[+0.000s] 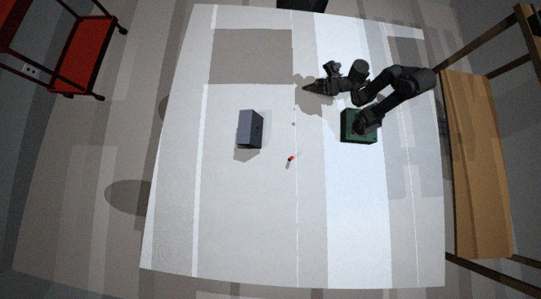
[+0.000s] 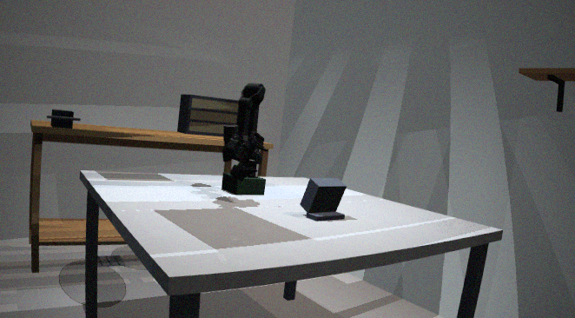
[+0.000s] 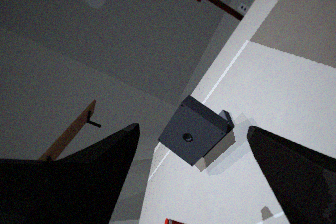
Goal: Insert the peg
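Note:
A small red peg with a dark lower end stands on the table. Its red top shows at the bottom edge of the wrist view. I cannot make the peg out in the exterior view. The dark grey sloped panel has one round-looking hole in its face. The exterior view shows the panel's back. My gripper is open and empty, above the table, away from both peg and panel. Its fingers cannot be made out in the exterior view.
The arm stands on a green block, to the right of the peg and panel in the top view. A wooden bench is beyond the table edge behind the arm. A red cart stands off the far side.

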### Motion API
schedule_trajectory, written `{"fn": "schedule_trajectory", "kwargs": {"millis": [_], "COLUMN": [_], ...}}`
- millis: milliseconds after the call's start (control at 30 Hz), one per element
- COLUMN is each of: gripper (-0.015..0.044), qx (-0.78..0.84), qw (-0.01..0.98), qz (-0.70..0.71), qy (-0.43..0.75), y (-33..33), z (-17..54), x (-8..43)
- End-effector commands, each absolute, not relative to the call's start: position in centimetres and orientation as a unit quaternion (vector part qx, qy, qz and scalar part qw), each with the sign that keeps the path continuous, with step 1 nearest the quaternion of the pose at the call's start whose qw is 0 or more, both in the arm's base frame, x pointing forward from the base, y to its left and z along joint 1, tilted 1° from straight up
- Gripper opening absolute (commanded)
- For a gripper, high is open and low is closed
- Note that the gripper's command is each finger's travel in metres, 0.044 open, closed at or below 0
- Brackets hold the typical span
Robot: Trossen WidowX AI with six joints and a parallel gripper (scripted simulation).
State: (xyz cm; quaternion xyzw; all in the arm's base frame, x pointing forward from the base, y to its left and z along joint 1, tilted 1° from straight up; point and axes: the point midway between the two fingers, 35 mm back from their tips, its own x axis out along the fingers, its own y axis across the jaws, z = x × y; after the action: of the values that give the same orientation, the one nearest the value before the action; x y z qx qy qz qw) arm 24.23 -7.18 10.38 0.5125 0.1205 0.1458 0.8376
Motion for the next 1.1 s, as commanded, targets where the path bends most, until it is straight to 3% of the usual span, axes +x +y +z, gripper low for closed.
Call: {"fn": "schedule_trajectory", "kwargs": {"millis": [0, 1067], "gripper": [0.0426, 0.044], "qx": [0.513, 0.505], "qw": [0.837, 0.818], "qz": [0.146, 0.135], "qy": [0.121, 0.241], "y": [-7.2, -3.6], "z": [10.4, 7.7], "x": [24.3, 31.5]}}
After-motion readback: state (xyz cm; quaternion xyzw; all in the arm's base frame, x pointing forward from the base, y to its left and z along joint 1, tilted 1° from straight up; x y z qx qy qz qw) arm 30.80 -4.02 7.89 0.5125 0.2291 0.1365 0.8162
